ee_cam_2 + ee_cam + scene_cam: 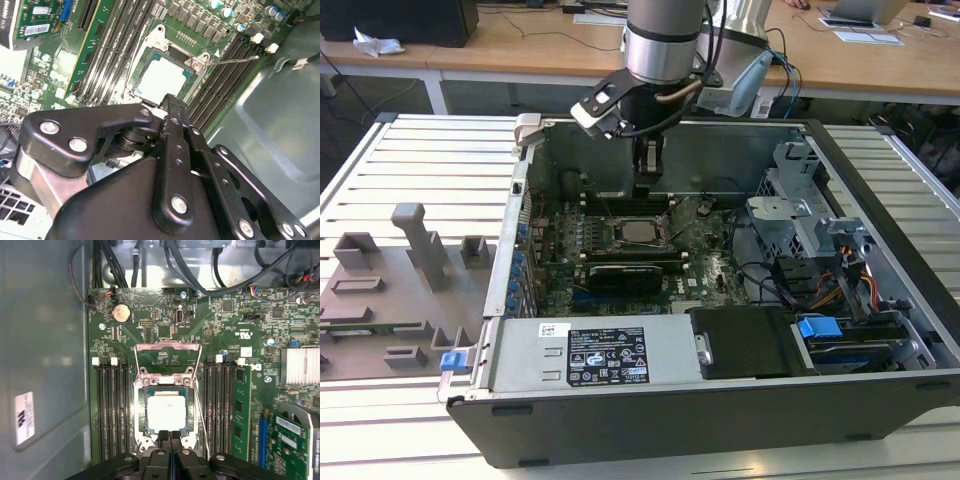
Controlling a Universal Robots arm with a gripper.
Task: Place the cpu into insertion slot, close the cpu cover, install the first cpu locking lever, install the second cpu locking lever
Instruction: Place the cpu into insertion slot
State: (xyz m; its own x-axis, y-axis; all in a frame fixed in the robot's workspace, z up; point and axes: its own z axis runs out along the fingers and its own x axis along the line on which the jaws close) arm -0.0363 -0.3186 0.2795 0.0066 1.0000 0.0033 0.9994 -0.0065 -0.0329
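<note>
The cpu [166,411] [161,80] [640,232] lies flat in the insertion slot [141,415], silver top up. The cpu cover [168,345] appears swung open, standing as a thin metal frame at the slot's edge farthest from my gripper. A thin locking lever [201,420] [235,60] runs alongside the slot, unlatched. My gripper [170,434] [170,102] [647,185] hangs just over the slot's edge opposite the cover. It is shut, fingertips together, and holds nothing.
Black memory slots [112,410] flank the socket, with a green memory stick [241,410] on one side. The grey case wall [45,340] is close by. Cables [200,270], the power supply [590,350] and a drive cage [800,220] crowd the case.
</note>
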